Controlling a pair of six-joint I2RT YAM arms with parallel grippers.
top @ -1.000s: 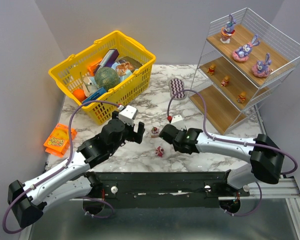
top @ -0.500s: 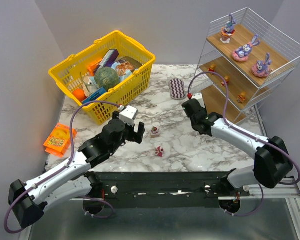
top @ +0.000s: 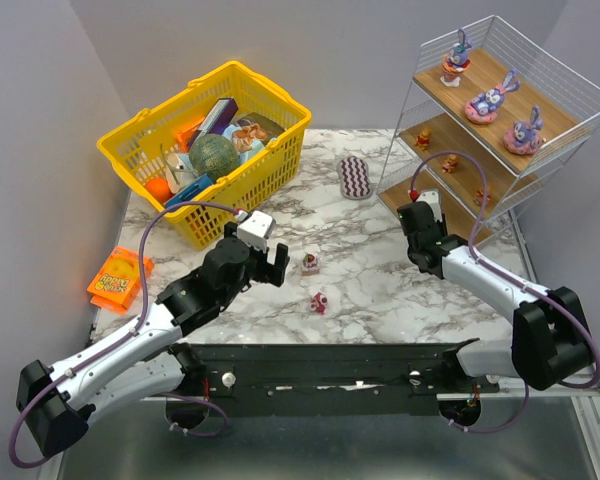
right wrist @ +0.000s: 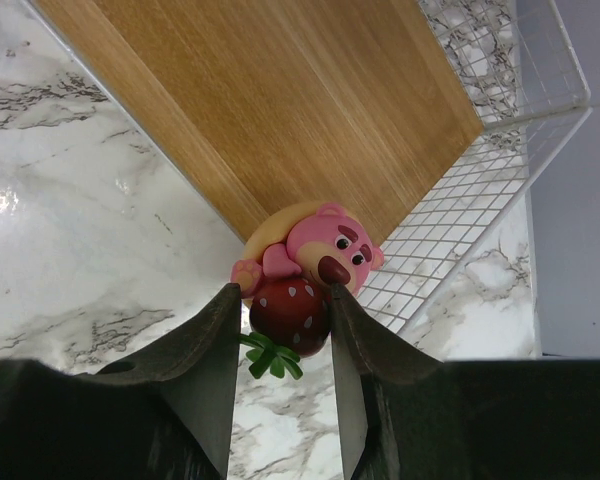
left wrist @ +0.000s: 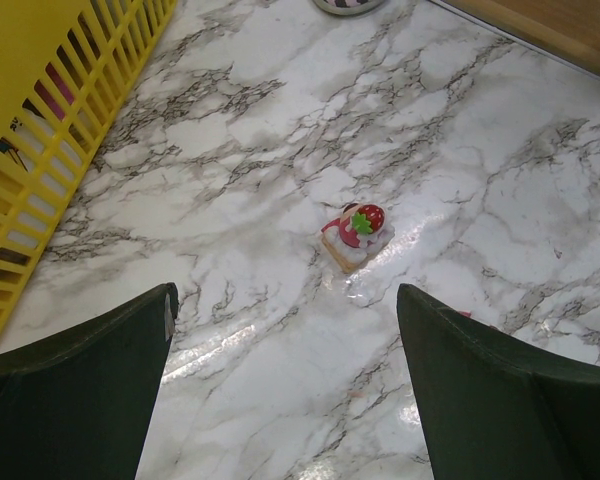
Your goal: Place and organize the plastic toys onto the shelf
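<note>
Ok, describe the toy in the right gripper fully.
The toy is a glossy plastic pink bear with dark brows, a maroon nose and a tan back, hugging a dark red strawberry with green leaves. The right gripper pinches the strawberry between both fingers, face toward the camera. It shows against the edge of the bottom board of the shelf; only the fingers visibly touch it.

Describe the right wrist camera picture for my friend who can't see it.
The right gripper pinches a pink bear toy hugging a red strawberry. Beyond it lies a light wooden board of the shelf, with its white wire frame, standing on a marble table.
</note>
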